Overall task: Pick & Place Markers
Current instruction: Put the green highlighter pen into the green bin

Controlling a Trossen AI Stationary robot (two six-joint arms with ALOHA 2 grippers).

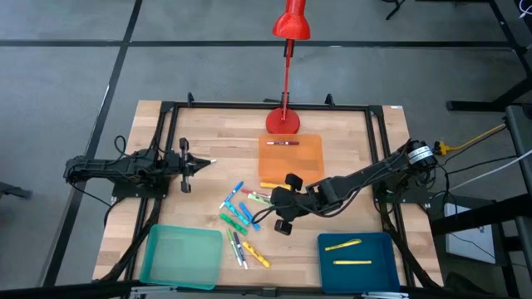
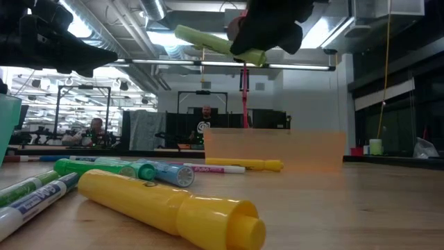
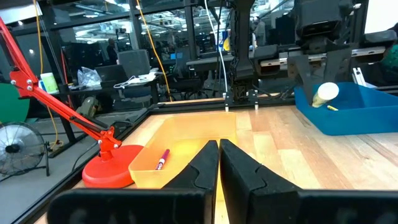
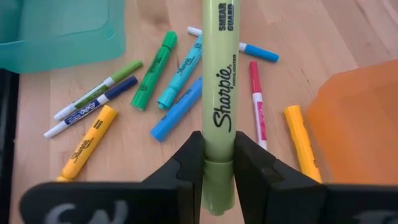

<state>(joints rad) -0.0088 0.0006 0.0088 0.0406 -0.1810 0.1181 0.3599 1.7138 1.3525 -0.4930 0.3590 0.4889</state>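
Right wrist view, nearest item: right gripper (image 4: 219, 163), fingers pinching one yellow-green marker (image 4: 220, 81) low on its barrel, near one end. I judge the risk: so much length beyond the fingers could swing or slip free, dropping onto the loose markers (image 1: 239, 223) on the table (image 1: 349, 141) below. Next out: blue tray (image 1: 359, 262) holding two yellow markers, teal tray (image 1: 180, 256), orange tray (image 1: 291, 158) holding one red marker. Left gripper (image 1: 206, 163) waits at the table's left side, fingers pressed together. Hard to make out: I cannot count the pile exactly.
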